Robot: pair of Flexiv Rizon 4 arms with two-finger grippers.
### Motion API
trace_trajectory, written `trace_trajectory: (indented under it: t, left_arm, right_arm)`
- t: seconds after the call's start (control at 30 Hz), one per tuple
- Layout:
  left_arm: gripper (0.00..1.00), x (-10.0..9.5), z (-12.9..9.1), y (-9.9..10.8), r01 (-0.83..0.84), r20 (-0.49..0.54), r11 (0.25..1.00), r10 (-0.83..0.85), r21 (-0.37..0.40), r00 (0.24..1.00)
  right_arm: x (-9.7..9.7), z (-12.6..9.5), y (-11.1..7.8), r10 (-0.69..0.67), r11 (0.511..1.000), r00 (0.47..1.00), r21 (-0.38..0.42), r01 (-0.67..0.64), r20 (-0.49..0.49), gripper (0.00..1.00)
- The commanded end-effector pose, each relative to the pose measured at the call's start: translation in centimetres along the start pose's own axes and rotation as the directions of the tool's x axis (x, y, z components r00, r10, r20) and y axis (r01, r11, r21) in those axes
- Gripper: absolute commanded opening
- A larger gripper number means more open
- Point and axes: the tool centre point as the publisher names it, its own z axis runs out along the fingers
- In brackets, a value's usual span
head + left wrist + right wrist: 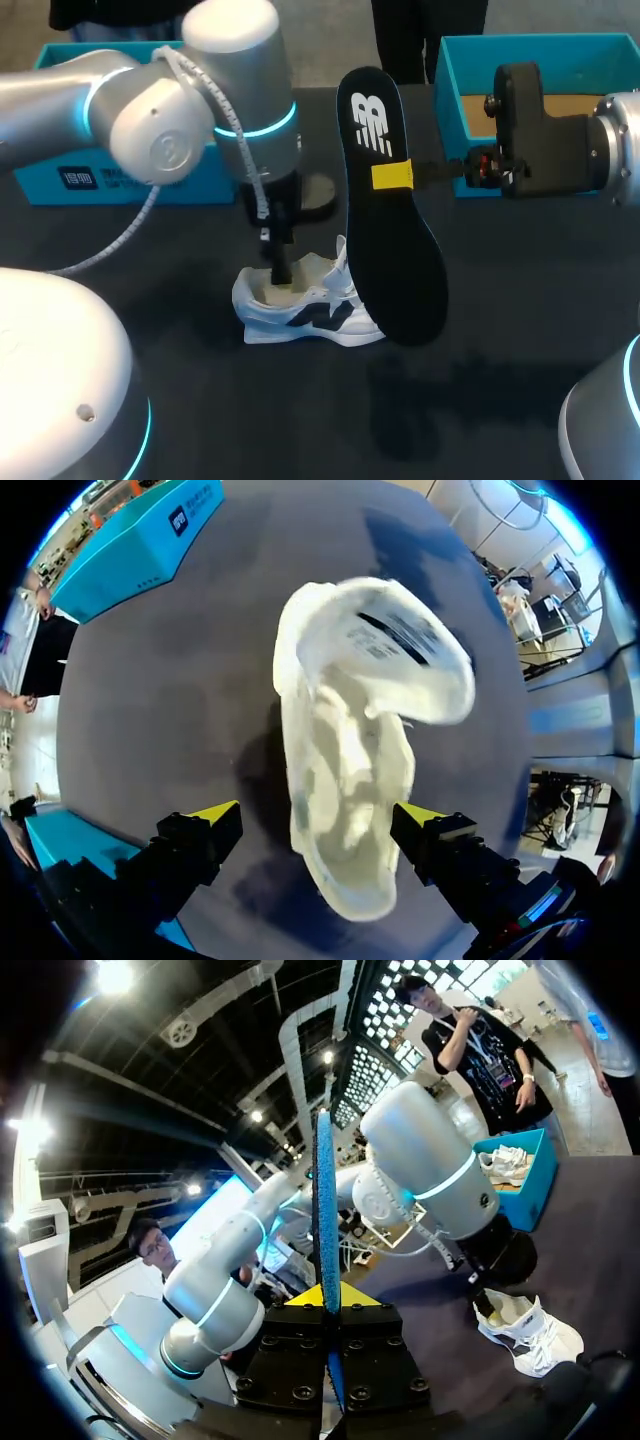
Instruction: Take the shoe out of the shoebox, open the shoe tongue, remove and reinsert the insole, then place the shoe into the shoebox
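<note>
The right claw [395, 176] pinches the long black foam insole [390, 240] and holds it upright above the dark table [520, 330], probably to aim it into the white sneaker [305, 305] standing there. The left claw [282, 268], spread wide, hangs over the sneaker's heel opening, it seems to be going for the tongue.

In your head view the black foam insole [392, 215] covers the toe of the white sneaker [268, 300], and the teal cardboard shoebox [520, 42] runs off the edge.
</note>
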Motion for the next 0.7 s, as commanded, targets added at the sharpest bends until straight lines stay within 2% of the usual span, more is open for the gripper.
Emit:
trace_trajectory:
  t: [0.03,0.23,0.33,0.47,0.7]
  left_arm:
    - [1.00,-1.9,2.1,-2.2,-0.004,-0.046,1.000,0.004,0.002,0.999]
    - [1.00,-2.3,3.9,-3.5,-0.033,-0.091,0.999,0.033,0.005,0.995]
    - [0.89,-2.6,4.6,-3.6,-0.031,-0.097,1.000,0.031,0.007,0.995]
    - [0.82,-2.7,5.2,-3.8,-0.032,-0.109,0.999,0.032,0.001,0.993]
    - [0.82,-2.5,5.9,-3.5,-0.035,-0.122,0.999,0.034,-0.006,0.992]
  right_arm:
    - [0.0,0.3,0.1,0.003,1.000,1.000,0.002,-0.003,0.003,0.00]
    - [0.0,0.3,0.1,0.003,1.000,1.000,0.002,-0.003,0.003,0.00]
    - [0.0,0.3,0.1,0.003,1.000,1.000,0.002,-0.003,0.003,0.00]
    - [0.0,0.3,0.1,0.003,1.000,1.000,0.002,-0.003,0.003,0.00]
    - [0.0,0.3,0.1,0.003,1.000,1.000,0.002,-0.003,0.003,0.00]
